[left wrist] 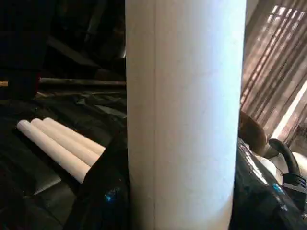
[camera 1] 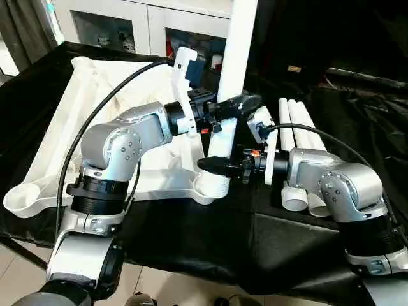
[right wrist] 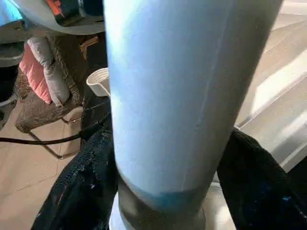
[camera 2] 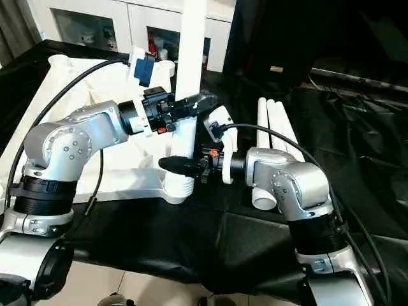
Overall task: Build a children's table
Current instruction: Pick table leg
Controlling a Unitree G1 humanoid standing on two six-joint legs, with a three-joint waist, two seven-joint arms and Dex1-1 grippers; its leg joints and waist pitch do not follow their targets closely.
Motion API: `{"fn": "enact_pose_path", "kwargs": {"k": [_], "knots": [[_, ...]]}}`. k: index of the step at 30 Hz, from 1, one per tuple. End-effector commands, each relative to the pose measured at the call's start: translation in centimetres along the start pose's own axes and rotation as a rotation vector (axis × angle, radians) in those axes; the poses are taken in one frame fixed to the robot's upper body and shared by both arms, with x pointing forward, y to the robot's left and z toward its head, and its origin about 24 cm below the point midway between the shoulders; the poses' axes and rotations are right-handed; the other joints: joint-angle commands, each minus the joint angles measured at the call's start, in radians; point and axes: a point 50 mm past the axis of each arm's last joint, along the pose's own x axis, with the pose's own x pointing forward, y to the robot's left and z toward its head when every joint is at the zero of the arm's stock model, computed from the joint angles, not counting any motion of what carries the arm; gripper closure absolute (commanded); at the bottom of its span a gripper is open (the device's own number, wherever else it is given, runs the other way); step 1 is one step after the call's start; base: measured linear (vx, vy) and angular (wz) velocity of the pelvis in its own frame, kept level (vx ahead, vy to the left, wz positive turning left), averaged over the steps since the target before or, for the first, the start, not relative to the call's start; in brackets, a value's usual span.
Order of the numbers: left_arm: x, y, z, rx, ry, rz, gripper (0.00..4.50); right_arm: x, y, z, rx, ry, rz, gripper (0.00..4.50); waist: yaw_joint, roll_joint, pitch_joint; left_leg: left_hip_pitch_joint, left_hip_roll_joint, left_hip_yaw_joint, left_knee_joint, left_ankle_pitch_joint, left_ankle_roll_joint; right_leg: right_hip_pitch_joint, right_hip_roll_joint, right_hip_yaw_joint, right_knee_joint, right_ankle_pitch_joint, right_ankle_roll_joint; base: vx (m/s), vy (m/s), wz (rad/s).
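The children's table's white round plastic leg (camera 1: 237, 57) stands in the top's four-o'clock corner socket (camera 1: 215, 185), clamped by left hand (camera 1: 224, 109) and right hand (camera 1: 220, 166); next, I judge, press straight down.

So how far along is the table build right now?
Early. Both end effectors, left and right, grip the first leg upright in the near corner socket of the upturned tabletop. Three legs lie beside it, unfitted.
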Motion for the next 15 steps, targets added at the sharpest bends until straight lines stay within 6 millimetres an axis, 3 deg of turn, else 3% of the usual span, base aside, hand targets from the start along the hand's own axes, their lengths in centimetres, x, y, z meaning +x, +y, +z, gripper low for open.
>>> {"fn": "enact_pose_path", "kwargs": {"k": [1,8,15], "knots": [[0.37,-0.61,0.51,0.018,-0.002,-0.038,2.65,-0.17,-0.12,0.05,-0.008,-0.009,-0.015,1.55,0.001,0.006,-0.078,-0.001,0.006,0.007,-0.062,-0.041,0.005,0.071,-0.048,0.03,-0.059,-0.067,-0.212,0.0,0.0,0.0],[0.38,-0.6,0.59,0.015,-0.011,-0.033,2.65,-0.12,-0.1,-0.17,0.003,-0.01,-0.013,2.26,0.001,0.008,-0.078,0.0,0.007,0.007,-0.063,-0.049,0.001,0.071,-0.049,0.03,-0.06,-0.076,-0.213,0.0,0.0,0.0],[0.31,-0.4,0.79,0.016,-0.02,-0.018,2.65,-0.02,-0.12,-0.32,0.014,-0.013,-0.013,2.57,0.002,0.007,-0.079,0.0,0.006,0.007,-0.062,-0.039,0.005,0.071,-0.048,0.03,-0.058,-0.058,-0.215,0.0,0.0,0.0]]}}
